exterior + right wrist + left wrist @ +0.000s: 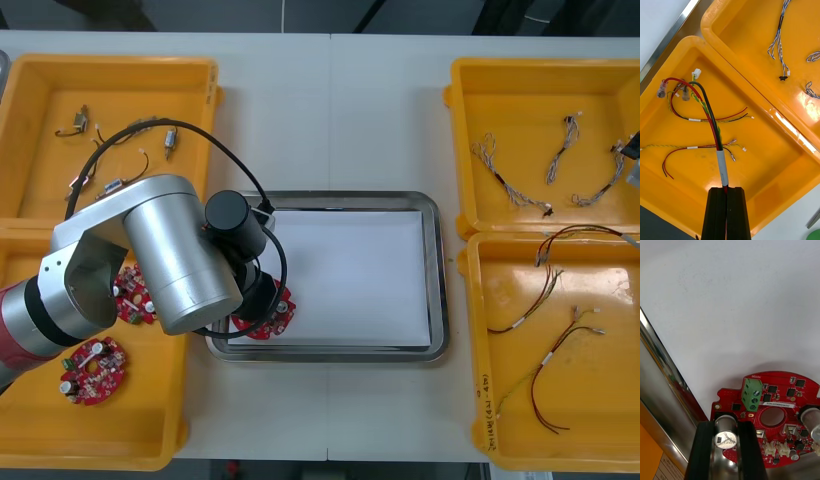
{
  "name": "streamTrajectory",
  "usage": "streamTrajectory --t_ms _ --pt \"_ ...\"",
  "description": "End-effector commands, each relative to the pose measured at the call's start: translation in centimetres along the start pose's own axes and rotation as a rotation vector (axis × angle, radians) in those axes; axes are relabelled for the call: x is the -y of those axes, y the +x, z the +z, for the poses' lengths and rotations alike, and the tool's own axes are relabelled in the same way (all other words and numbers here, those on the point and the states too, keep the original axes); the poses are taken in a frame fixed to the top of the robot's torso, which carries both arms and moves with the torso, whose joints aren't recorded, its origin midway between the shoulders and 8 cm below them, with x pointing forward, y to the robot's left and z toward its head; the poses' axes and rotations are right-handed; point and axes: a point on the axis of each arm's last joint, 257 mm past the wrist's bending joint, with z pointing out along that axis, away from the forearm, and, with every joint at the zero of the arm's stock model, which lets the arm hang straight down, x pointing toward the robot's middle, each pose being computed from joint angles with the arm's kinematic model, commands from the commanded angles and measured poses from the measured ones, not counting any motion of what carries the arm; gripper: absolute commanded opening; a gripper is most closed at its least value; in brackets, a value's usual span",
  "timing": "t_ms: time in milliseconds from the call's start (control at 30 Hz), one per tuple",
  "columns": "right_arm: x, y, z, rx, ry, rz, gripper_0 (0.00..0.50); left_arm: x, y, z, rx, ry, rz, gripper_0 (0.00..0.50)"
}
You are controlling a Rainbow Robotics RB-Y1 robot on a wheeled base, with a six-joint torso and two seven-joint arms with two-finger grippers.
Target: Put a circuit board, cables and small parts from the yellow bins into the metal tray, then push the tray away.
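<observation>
Left jaws grip a circuit board [784, 397] over the tray [666, 397], label visible; right jaws clamp cable [710, 122].

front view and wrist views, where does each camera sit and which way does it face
Front view: above the arms, looking steeply down at the table; the left arm reaches the metal tray's near left corner.
Left wrist view: on the left wrist, facing the tray's white inside; the left gripper grips a circuit board.
Right wrist view: on the right wrist, facing a yellow bin; the right gripper is shut on a cable.
Shared: front and left wrist views show that board and tray.
</observation>
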Motion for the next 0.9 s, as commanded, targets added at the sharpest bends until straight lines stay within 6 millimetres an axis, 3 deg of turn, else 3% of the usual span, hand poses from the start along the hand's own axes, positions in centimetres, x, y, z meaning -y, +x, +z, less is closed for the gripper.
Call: streamTrajectory --t_ms 33,67,333,600,900 --pt "1.0 0.0 -0.7 -0.022 0.041 -0.055 0.000 1.6 -1.8 -0.9 0.045 0.021 -0.052 0.420" --pt "1.0 0.0 -0.7 -0.022 0.041 -0.055 0.000 1.6 -1.8 -0.9 0.044 0.020 -0.052 0.500" --pt "1.0 0.0 -0.7 -0.021 0.040 -0.055 0.000 1.8 -2.1 -1.4 0.062 0.028 -0.059 0.500" --pt "1.0 0.0 -0.7 -0.021 0.039 -0.050 0.000 1.5 -3.4 -3.4 0.100 0.050 -0.091 0.500" --pt "0.6 -0.5 -1.0 -0.007 0.025 -0.067 0.000 -1.4 -4.6 -8.0 0.102 0.074 -0.176 0.500"
